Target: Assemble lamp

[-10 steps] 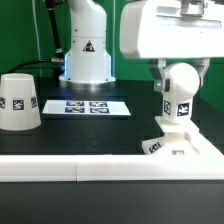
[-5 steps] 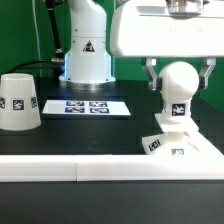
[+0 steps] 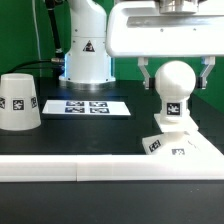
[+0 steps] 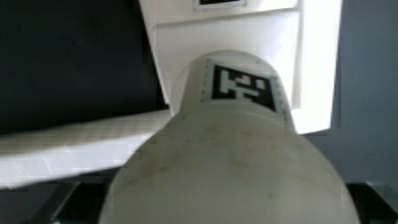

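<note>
Tool [image 3: 176, 80] wide astride bulb [image 3: 172, 92] on sq. base [image 3: 192, 148].

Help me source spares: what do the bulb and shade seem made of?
Bulb: probably hard white plastic, smooth with a faint sheen; even colour, soft highlight on its ball head. Shade: likely the same plastic, matte; uniform white, crisp rim.

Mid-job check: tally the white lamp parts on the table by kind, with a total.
Shade: 1
Bulb: 1
Base: 1
Total: 3
</note>
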`<state>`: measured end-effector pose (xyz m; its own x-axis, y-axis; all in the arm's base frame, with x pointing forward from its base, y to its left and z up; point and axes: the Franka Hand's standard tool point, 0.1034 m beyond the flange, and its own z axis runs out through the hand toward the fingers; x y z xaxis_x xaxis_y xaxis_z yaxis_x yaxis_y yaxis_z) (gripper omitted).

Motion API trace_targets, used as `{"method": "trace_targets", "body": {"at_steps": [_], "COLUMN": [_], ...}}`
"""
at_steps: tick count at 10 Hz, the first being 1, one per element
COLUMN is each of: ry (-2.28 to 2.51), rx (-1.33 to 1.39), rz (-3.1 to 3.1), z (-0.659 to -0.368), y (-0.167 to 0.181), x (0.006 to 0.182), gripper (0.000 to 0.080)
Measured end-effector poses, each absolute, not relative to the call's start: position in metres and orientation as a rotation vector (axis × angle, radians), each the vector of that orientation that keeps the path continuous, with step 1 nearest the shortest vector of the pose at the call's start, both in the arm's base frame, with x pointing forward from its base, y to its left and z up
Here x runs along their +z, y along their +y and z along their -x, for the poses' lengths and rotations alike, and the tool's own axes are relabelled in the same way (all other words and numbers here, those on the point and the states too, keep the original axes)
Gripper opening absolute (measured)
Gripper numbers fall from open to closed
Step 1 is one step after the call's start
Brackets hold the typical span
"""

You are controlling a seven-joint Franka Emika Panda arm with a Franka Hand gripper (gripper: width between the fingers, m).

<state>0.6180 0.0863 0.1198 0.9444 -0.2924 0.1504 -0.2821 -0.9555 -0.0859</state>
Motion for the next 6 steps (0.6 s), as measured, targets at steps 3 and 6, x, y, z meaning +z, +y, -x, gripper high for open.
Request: {"method": "trace_targets", "body": {"at_steps": [3,6], "ry": [0.889,1.259], "rx": [-0.111,-0.017], "rz": [2.913,2.738], "z": [-0.608,-0.604], "y": [0.089,0.092], "x": [0.116,0.116], "gripper": [0.058,0.058]}}
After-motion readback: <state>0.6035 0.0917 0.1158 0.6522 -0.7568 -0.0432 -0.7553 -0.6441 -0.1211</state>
